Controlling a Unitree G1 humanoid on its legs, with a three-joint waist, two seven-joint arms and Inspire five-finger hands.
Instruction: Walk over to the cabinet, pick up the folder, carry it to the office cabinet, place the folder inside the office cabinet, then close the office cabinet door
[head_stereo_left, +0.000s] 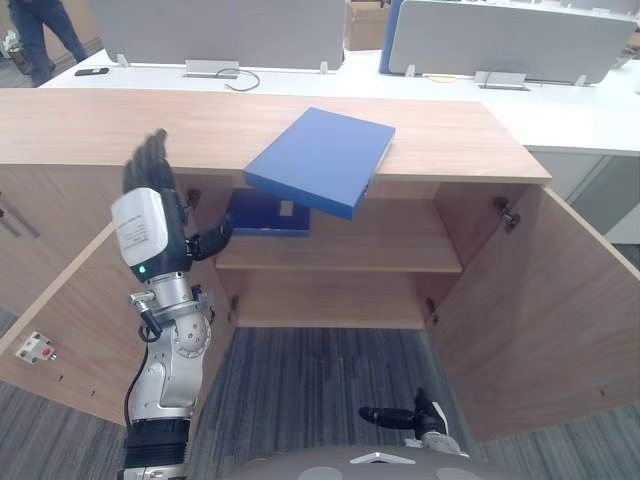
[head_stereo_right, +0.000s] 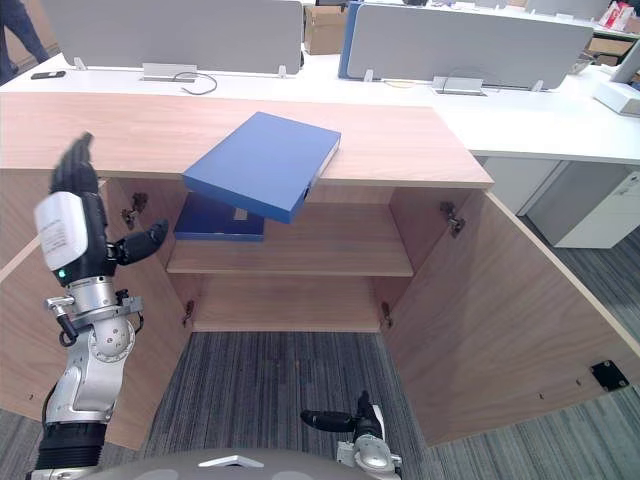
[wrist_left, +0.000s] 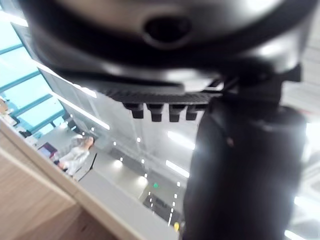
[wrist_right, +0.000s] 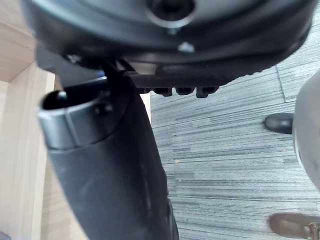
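Left hand (head_stereo_left: 148, 215) first: I hold it raised by the left side of the open cabinet (head_stereo_left: 120, 125), level with the top, and it carries nothing. The folder (head_stereo_left: 320, 160) lies on the cabinet top with its near corner hanging out past the front edge, over the opening, well apart from my hand. That overhang is what worries me. I judge that a push from above or a nudge at the free corner could tip it off the edge and drop it to the floor, or onto the second blue folder (head_stereo_left: 262, 213) that sits on the shelf (head_stereo_left: 380, 240) inside. A one-sided grip could also let it swing and slip, since it is broad and flat. The left door (head_stereo_left: 70, 320) stands just beside my forearm, so a wide reach could knock it. As for the hand itself, it is fully spread: fingers straight and pointing up, thumb stuck out towards the shelf, touching nothing. My right hand (head_stereo_left: 415, 413) hangs low over the carpet, before the right door (head_stereo_left: 540, 310); it is fully spread.
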